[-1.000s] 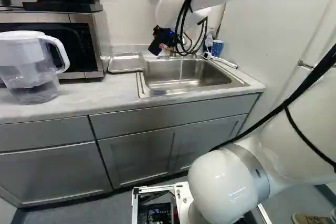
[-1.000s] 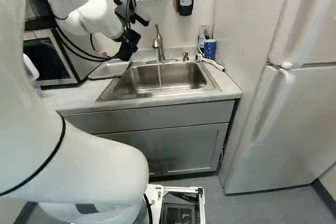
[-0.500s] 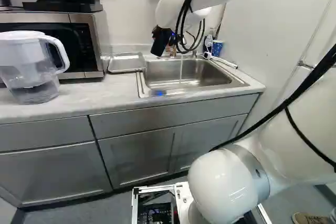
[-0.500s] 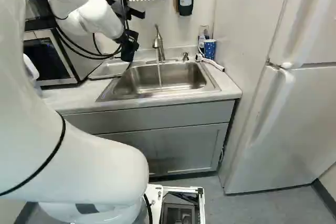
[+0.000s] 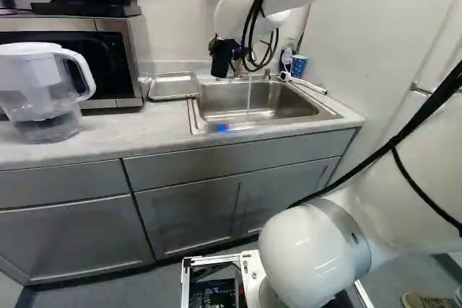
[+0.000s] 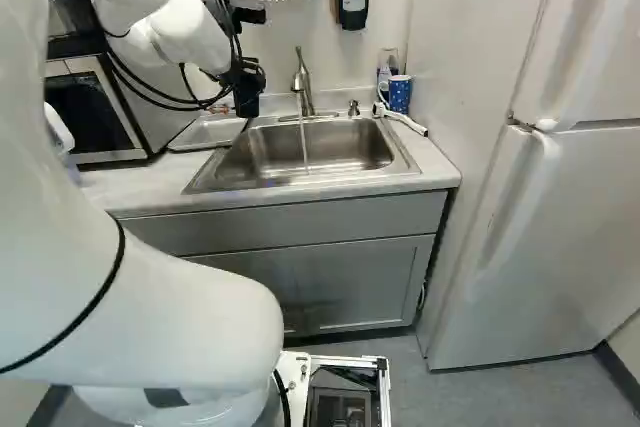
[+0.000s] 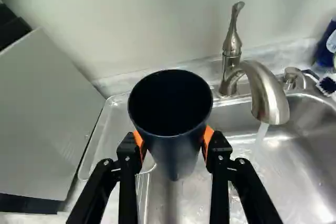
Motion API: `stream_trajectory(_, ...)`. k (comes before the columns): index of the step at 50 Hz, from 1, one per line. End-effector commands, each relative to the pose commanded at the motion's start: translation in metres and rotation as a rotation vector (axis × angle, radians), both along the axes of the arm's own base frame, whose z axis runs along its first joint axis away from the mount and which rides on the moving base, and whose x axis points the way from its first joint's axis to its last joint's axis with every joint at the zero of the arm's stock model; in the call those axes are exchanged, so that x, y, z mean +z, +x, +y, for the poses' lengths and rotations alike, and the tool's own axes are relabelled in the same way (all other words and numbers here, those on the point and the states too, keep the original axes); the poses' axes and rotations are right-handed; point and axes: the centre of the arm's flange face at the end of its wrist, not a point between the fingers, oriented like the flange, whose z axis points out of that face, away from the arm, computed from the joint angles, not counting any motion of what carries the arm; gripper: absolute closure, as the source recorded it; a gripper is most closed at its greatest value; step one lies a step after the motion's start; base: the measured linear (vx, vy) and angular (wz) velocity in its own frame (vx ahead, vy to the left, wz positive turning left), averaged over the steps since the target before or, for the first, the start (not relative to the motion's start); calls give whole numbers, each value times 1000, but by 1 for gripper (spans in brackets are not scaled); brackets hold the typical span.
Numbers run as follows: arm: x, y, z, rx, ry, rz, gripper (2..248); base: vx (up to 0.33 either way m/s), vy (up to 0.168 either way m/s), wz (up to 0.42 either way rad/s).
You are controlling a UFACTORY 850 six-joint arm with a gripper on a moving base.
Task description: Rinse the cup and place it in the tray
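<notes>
The gripper (image 6: 240, 75) hangs beside the faucet, above the left end of the sink (image 6: 320, 172). In the wrist view the gripper (image 7: 173, 142) has its orange pads on both sides of a dark cup (image 7: 176, 148), whose round opening faces the camera. Water runs from the faucet (image 7: 265, 90) into the sink, beside the cup and clear of it. Beyond the cup, on the side away from the faucet, a shallow metal tray (image 7: 110, 135) lies by the sink; its bare surface shows.
A microwave (image 5: 108, 55) stands left of the tray, with a water pitcher (image 5: 43, 95) on the counter before it. A blue patterned cup (image 6: 399, 94) and a white cord (image 6: 405, 122) are at the sink's far right. A refrigerator (image 6: 560, 207) stands at the right.
The wrist has turned, bringing the held cup from a slant to nearly upright beside the faucet. A blue light spot has appeared on the sink's front rim. The base has not moved.
</notes>
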Motion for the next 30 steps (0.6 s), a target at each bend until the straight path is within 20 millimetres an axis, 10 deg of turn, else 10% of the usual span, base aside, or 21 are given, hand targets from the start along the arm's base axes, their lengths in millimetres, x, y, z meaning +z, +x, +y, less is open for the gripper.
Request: stream_trajectory(30,1,13,12,25,-10,3,127,0,0,0)
